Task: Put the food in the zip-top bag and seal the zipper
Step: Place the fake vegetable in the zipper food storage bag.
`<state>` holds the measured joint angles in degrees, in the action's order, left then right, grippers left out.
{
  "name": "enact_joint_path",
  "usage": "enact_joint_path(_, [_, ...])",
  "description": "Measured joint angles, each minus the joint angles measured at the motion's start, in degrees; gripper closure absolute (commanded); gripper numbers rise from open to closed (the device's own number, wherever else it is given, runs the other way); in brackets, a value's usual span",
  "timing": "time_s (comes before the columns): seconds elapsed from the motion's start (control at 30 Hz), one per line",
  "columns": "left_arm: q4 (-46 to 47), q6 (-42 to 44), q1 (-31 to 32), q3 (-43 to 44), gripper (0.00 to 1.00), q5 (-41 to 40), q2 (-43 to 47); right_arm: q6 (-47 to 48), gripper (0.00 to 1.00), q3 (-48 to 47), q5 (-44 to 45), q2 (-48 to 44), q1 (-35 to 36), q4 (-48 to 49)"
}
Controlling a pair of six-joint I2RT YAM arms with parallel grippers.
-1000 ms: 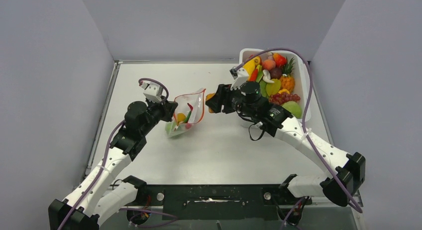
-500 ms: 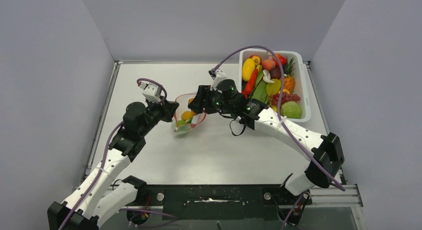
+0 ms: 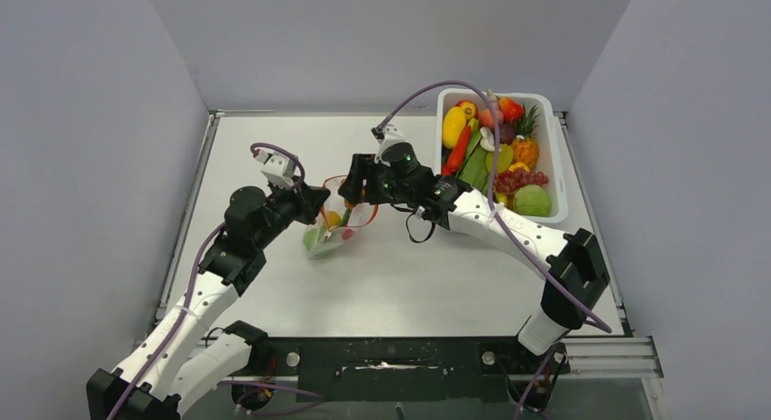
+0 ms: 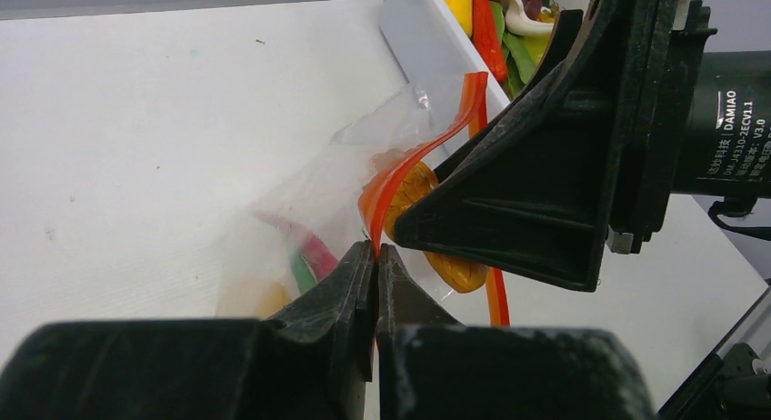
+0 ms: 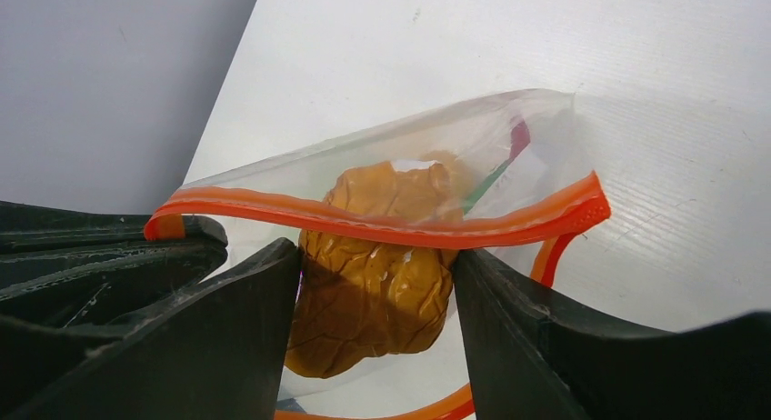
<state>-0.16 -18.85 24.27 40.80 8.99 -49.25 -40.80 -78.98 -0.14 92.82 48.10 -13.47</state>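
Note:
The clear zip-top bag (image 3: 338,222) stands open on the table, its red-orange zipper (image 5: 382,224) spread into a loop. My left gripper (image 4: 375,256) is shut on the zipper strip at the bag's near lip and holds the mouth up. My right gripper (image 5: 373,284) is opening around a wrinkled orange-brown toy fruit (image 5: 368,275) in the bag's mouth, partly past the zipper. The same fruit shows in the left wrist view (image 4: 436,247) under the right gripper's fingers (image 4: 509,202). Red, green and yellow food (image 4: 300,261) lies inside the bag.
A white tub (image 3: 555,147) full of toy fruits and vegetables stands at the back right, just behind the right arm. Grey walls close in the table on three sides.
My right gripper has carried the orange-brown fruit leftward from beside the tub to the bag's mouth. The left gripper has kept its hold on the zipper, and the bag has shifted slightly.

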Motion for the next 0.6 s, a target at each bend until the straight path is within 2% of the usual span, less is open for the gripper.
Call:
enact_joint_path(0.3, [-0.02,-0.22,0.00,0.00,1.00,-0.20,0.07,2.71,0.24,-0.33,-0.83,-0.11,0.00,-0.57])
enact_joint_path(0.6, [-0.11,-0.26,0.00,0.00,1.00,-0.81,-0.31,7.45,0.25,0.74,-1.62,-6.56,0.00,-3.58])
